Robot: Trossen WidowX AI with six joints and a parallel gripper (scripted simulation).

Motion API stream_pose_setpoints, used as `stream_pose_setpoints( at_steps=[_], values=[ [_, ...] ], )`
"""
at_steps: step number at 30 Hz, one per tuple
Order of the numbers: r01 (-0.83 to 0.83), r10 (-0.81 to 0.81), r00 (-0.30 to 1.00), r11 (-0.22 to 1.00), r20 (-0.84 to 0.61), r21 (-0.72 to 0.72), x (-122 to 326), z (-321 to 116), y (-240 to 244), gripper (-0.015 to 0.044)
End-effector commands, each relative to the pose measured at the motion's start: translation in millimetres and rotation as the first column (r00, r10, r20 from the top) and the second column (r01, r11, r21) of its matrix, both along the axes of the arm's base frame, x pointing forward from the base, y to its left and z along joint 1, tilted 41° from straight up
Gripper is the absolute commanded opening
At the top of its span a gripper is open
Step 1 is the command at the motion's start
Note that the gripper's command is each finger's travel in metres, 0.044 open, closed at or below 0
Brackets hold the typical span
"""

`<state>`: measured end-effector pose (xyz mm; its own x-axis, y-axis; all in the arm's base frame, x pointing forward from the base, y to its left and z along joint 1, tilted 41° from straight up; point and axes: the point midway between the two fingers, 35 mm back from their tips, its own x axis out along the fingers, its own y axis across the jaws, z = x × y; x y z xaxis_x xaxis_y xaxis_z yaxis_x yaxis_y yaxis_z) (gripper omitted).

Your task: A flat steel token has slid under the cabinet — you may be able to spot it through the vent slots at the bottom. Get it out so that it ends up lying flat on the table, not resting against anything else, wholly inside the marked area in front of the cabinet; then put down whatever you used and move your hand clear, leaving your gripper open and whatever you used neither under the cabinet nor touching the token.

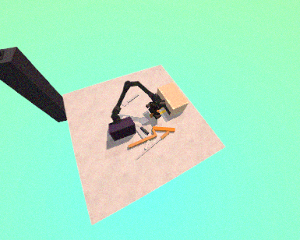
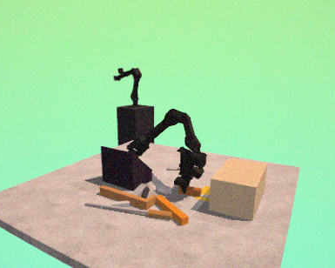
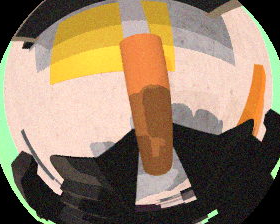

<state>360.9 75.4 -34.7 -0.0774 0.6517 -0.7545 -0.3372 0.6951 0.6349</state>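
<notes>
My gripper (image 1: 156,113) (image 2: 183,187) (image 3: 152,129) is shut on the orange handle (image 2: 193,191) (image 3: 145,65) of a tool, low in front of the cabinet. The tool's flat grey blade (image 3: 133,17) runs from the handle over the yellow marked area (image 1: 162,111) (image 3: 86,71) towards the cabinet. The tan cabinet (image 1: 173,97) (image 2: 234,191) stands beyond the area; only thin dark strips show at the top rim of the wrist view. The blade's far end is hidden. I cannot make out the steel token in any view.
Orange bars (image 1: 142,141) (image 2: 173,211) lie on the table to one side, beside a thin grey rod with an orange grip (image 1: 165,135) (image 2: 159,214). A small dark block (image 1: 144,130) lies near the dark purple box (image 1: 122,128) (image 2: 119,167). Another thin rod (image 1: 132,100) lies beyond the arm.
</notes>
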Motion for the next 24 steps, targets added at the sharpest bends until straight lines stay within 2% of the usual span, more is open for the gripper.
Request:
stream_pose_setpoints(
  at_steps=[1,24],
  values=[
    [-0.003,0.003,1.000,1.000,0.001,0.000,-5.6,-1.5,-1.2,0.0000],
    [-0.003,0.003,1.000,1.000,-0.001,0.000,-28.9,-6.7,-9.5,0.0000]
  ],
)
